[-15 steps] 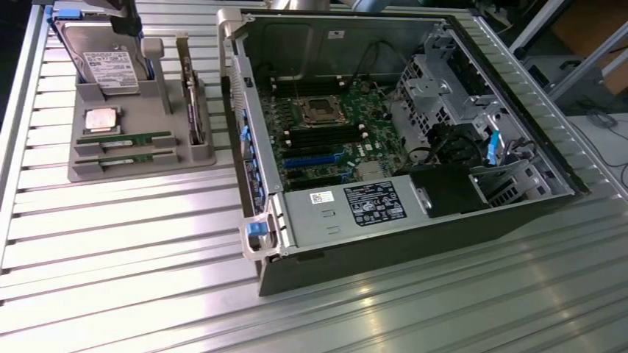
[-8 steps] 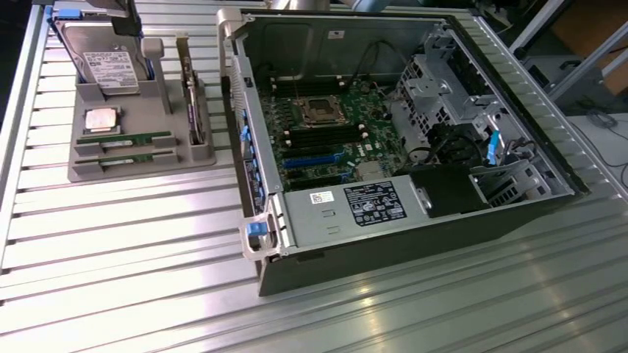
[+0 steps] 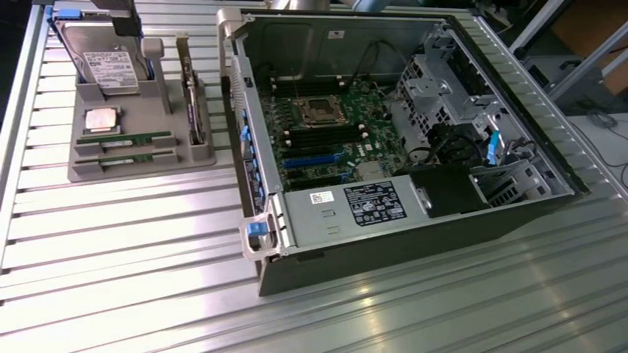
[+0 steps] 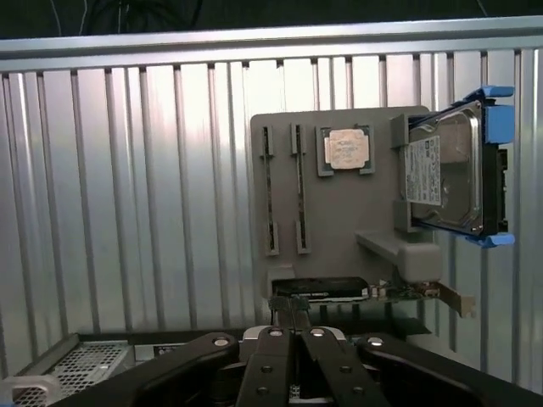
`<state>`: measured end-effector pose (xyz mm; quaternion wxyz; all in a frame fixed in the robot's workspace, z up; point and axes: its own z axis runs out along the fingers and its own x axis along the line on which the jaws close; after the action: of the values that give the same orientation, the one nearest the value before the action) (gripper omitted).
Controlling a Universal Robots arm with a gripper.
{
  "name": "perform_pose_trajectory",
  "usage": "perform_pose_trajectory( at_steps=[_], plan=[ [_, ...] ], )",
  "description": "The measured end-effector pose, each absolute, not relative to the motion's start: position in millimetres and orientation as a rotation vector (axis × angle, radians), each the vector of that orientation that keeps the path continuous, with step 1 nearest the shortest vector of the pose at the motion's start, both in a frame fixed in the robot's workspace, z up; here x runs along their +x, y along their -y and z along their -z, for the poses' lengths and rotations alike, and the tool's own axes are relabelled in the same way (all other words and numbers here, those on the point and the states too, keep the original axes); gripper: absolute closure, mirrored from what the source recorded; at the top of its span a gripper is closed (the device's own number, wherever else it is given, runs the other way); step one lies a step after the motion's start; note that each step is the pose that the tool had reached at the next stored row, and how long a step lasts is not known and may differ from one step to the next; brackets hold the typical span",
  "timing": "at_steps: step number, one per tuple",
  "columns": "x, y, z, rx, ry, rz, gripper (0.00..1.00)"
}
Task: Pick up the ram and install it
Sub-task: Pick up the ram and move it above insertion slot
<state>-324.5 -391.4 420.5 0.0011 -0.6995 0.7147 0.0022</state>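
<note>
Two ram sticks (image 3: pixel 123 137) (image 3: pixel 123 157), narrow and green, lie side by side in slots at the near end of a grey holder tray (image 3: pixel 103 170) at the exterior view's left. The wrist view has them edge-on as two thin dark strips (image 4: pixel 269 191) (image 4: pixel 299 191) on the tray (image 4: pixel 339 229). My gripper (image 4: pixel 290 303) hangs well short of them, its black fingers (image 4: pixel 277 339) pressed together and shut on nothing. The open computer case (image 3: pixel 393 125) lies beside the tray, its motherboard's dark memory slots (image 3: pixel 324 136) bare.
The tray also carries a hard drive with blue rails (image 3: pixel 106 62) (image 4: pixel 454 170), a square silver processor (image 3: pixel 102 119) (image 4: pixel 346 149) and an upright expansion card (image 3: pixel 193 107) (image 4: pixel 339 290). Everything rests on a ribbed metal table (image 3: pixel 128 265). The power supply (image 3: pixel 354 206) fills the case's near end.
</note>
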Motion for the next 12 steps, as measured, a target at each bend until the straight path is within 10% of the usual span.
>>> perform_pose_trajectory(
  at_steps=[12],
  plan=[
    [-324.5,391.4,-420.2,-2.298,-2.139,-0.007,0.89]
  ],
)
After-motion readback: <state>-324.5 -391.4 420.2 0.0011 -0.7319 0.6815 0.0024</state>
